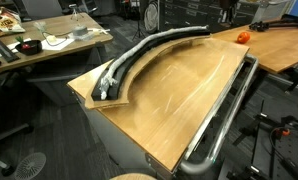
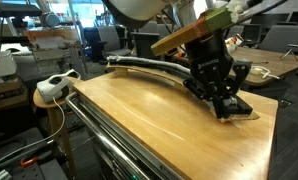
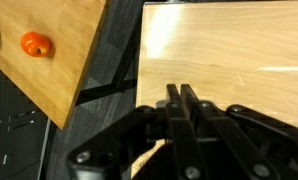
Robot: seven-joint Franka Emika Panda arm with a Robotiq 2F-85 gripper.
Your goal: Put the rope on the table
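We see the rope [image 1: 139, 55] lying along the curved raised edge of the surface [image 1: 184, 105]. Our end effector [image 3: 181, 98] is slightly open with nothing in it, over bare wood near a side edge. The middle has lots of room.

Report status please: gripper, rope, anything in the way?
Gripper slightly open, empty, low over table. Rope lying along curved ledge, apart from gripper. No obstruction seen.

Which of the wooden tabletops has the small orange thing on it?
The neighbouring tabletop across the dark gap, where the orange thing sits, not the table beneath the slightly open tool.
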